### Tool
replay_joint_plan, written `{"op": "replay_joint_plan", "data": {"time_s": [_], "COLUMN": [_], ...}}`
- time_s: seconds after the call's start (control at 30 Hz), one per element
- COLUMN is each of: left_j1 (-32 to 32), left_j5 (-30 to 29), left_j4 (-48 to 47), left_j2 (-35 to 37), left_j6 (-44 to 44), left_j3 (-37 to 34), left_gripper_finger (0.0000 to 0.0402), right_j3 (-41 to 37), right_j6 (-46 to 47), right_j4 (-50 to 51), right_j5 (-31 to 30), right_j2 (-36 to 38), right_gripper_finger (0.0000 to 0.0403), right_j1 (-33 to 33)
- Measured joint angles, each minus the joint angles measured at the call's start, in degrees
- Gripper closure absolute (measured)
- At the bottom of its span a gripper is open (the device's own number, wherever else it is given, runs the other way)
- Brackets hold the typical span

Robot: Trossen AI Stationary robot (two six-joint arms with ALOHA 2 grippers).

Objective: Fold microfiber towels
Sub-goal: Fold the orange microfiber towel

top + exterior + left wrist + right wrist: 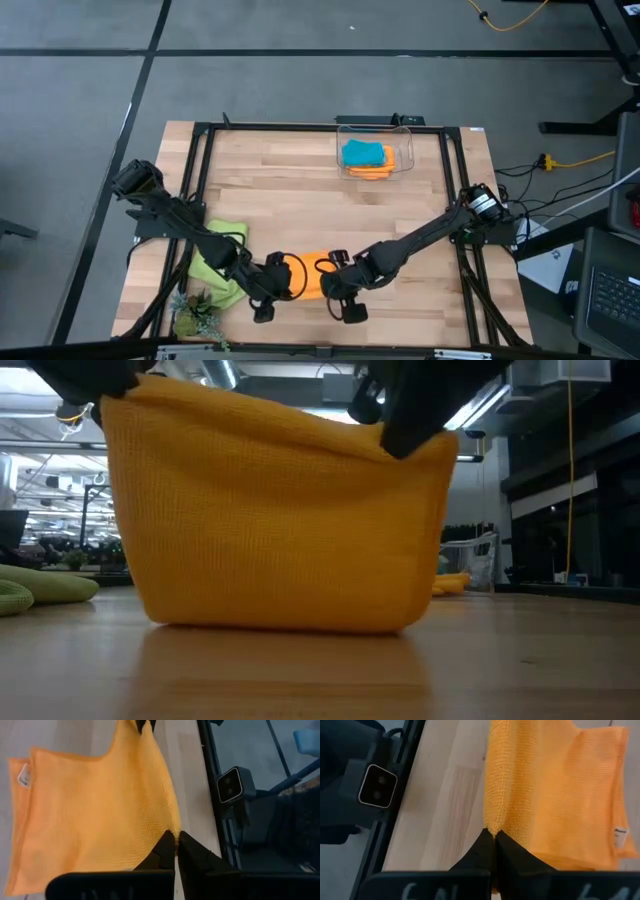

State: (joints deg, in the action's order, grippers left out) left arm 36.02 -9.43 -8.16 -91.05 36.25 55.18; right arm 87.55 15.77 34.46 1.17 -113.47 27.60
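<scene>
Behind the lifted orange towel [280, 520], room mostly hidden.

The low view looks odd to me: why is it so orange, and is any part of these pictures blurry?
Low view: the orange towel hangs close to the camera and fills the middle of the frame, with the room behind soft. Left wrist view: the left gripper pinching its edge looks blurred. High view: evenly lit, the clear bin visible.

An orange towel [280, 520] with a fine waffle weave and a small white tag is seen at the bench's [300, 200] front edge, the bench being pale striped wood. A lime green towel [218, 262] is seen near the front left corner. A turquoise towel [362, 153] over an orange one [372, 170] is seen in a clear bin [405, 150] at the back edge.
</scene>
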Motion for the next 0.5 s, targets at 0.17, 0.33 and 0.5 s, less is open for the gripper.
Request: {"op": "replay_joint_plan", "data": {"time_s": [0.17, 0.33, 0.5], "left_j1": [-1.5, -3.2, -4.9], "left_j5": [0.4, 0.2, -1.6], "left_j4": [-0.4, -2.0, -5.1], "left_j2": [0.0, 0.0, 0.0], "left_j6": [3.2, 4.1, 4.3], "left_j3": [0.0, 0.0, 0.0], "left_gripper_finger": [0.0401, 0.0401, 0.0401], "right_j3": [0.0, 0.0, -0.1], "right_j6": [-1.1, -1.3, -2.7], "right_j4": [0.8, 2.0, 2.3], "right_j5": [0.6, 0.6, -1.5], "right_j2": [0.0, 0.0, 0.0], "right_gripper_finger": [0.0398, 0.0397, 0.0397], "right_j1": [-1.1, -3.2, -5.3]}}
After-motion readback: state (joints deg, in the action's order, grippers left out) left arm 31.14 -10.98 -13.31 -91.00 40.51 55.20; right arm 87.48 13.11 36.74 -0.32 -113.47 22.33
